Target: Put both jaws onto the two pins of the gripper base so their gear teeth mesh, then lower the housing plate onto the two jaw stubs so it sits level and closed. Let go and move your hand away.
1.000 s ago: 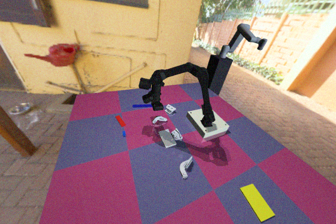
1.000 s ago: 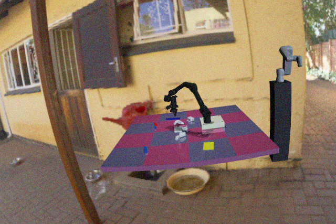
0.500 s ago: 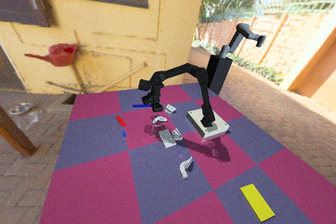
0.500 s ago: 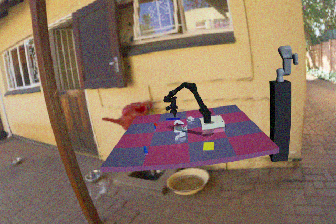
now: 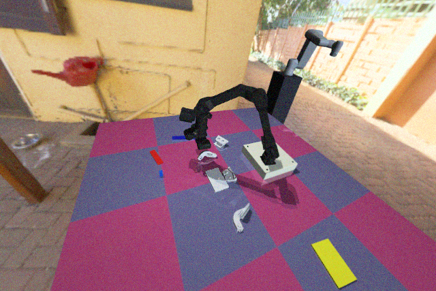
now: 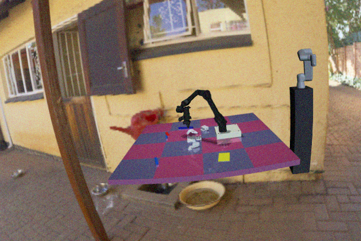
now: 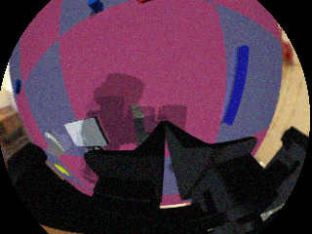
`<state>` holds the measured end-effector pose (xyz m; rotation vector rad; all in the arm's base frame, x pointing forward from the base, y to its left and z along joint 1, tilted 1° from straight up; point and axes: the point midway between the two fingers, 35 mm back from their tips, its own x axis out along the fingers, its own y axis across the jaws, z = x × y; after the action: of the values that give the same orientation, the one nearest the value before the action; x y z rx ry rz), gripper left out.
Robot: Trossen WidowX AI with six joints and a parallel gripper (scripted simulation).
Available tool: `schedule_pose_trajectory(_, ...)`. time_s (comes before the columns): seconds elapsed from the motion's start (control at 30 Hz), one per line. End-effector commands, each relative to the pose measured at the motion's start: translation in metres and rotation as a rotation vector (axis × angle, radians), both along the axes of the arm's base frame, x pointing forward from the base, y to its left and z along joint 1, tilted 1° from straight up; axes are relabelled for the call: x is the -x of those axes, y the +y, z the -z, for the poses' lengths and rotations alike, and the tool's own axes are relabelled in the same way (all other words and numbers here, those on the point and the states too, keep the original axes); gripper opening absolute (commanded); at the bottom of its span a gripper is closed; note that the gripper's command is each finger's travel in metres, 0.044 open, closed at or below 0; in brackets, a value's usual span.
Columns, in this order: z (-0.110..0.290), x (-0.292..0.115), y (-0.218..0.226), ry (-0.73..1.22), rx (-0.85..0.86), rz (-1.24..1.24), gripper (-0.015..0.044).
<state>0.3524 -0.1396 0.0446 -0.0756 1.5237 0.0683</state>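
My gripper [image 5: 204, 146] [image 6: 188, 126] [image 7: 164, 124] is shut and empty, above the table just behind one white curved jaw [image 5: 206, 155] [image 6: 192, 131]. The other white jaw [image 5: 239, 219] [image 6: 193, 146] [image 7: 55, 142] lies apart, nearer the top camera. The gripper base [image 5: 229, 174] [image 6: 198, 138] has no jaw on its pins; a flat pale plate [image 5: 218, 180] [image 6: 190, 139] [image 7: 85, 133] adjoins it. In the wrist view my fingers partly hide the base. A small white piece with two holes [image 5: 221, 141] [image 6: 204, 128], apparently the housing plate, stands tilted between my gripper and the arm's mount.
A blue bar [image 5: 178, 138] [image 6: 185, 127] [image 7: 238, 85] lies behind my gripper. A red bar [image 5: 156, 157] and small blue block [image 5: 161, 174] [image 7: 96, 6] lie left. A yellow plate [image 5: 334, 263] [image 6: 224, 157] lies front right. The arm stands on a cream box [image 5: 278, 173] [image 6: 228, 135].
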Motion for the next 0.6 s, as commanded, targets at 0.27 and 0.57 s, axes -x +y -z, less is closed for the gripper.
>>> schedule_pose_trajectory(0.27, 0.024, 0.002, 0.0, 0.016, -0.001, -0.002, 0.0)
schedule_pose_trajectory(0.57, 0.026, 0.002, 0.0, 0.016, -0.001, -0.002, 0.0)
